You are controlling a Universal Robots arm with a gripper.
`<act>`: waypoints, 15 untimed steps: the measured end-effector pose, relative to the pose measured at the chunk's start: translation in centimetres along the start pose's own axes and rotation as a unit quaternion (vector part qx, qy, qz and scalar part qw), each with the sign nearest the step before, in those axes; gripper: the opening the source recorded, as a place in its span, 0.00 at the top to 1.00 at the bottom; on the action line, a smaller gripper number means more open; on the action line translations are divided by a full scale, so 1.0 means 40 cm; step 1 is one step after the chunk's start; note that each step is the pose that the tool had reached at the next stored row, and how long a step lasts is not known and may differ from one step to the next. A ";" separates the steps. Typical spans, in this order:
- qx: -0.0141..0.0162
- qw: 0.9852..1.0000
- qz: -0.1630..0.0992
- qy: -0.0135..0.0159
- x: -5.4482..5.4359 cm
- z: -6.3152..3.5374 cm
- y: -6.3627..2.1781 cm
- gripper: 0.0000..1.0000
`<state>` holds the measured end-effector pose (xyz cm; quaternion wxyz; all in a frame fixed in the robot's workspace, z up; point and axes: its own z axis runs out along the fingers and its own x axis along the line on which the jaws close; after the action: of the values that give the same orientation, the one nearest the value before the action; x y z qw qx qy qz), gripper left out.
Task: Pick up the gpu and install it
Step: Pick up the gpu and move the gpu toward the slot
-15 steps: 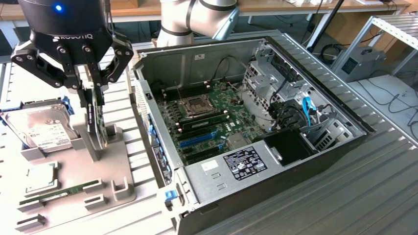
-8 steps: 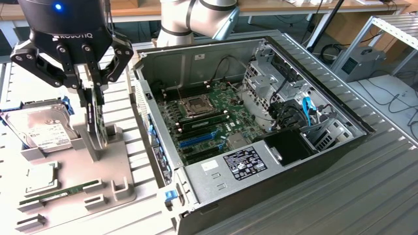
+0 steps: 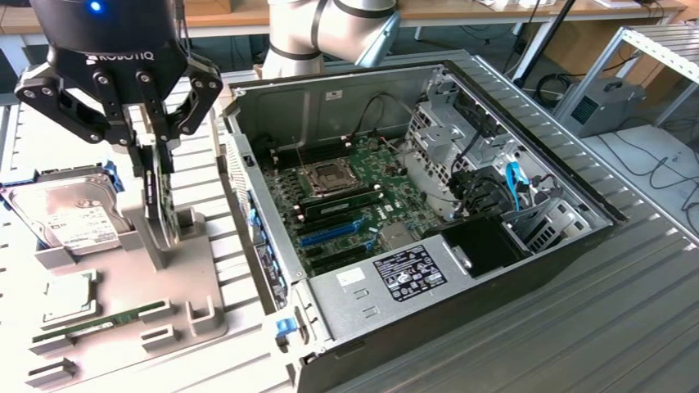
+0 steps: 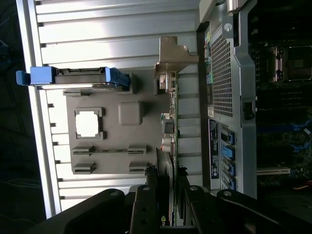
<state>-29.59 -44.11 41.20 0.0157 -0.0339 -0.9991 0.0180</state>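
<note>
Black and thin, the gpu (image 3: 164, 213) is held upright on edge, pinched across its flat faces by the gripper (image 3: 153, 155) at the grey holder (image 3: 202, 274), at nine o'clock of the case (image 3: 317, 102) in the exterior view, presumably so its lower edge points down.

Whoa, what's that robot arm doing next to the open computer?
The robot arm's gripper is down over the top edge of the gpu. The gpu stands on edge in a gray holder beside the open computer case, so it is not installed in the case yet. A hard drive and a green RAM stick sit on the same holder.
</note>
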 end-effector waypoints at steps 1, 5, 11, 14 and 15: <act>0.000 1.000 0.000 0.000 0.000 -0.001 0.000 0.74; 0.000 1.000 0.000 0.000 0.000 -0.005 0.000 0.74; 0.000 1.000 0.000 0.000 0.000 -0.013 0.000 0.74; 0.000 1.000 0.000 0.000 0.000 -0.017 -0.001 0.74; 0.000 1.000 0.000 0.000 0.001 -0.018 -0.001 0.74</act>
<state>-29.59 -44.11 41.91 0.0156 -0.0339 -0.9991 0.0180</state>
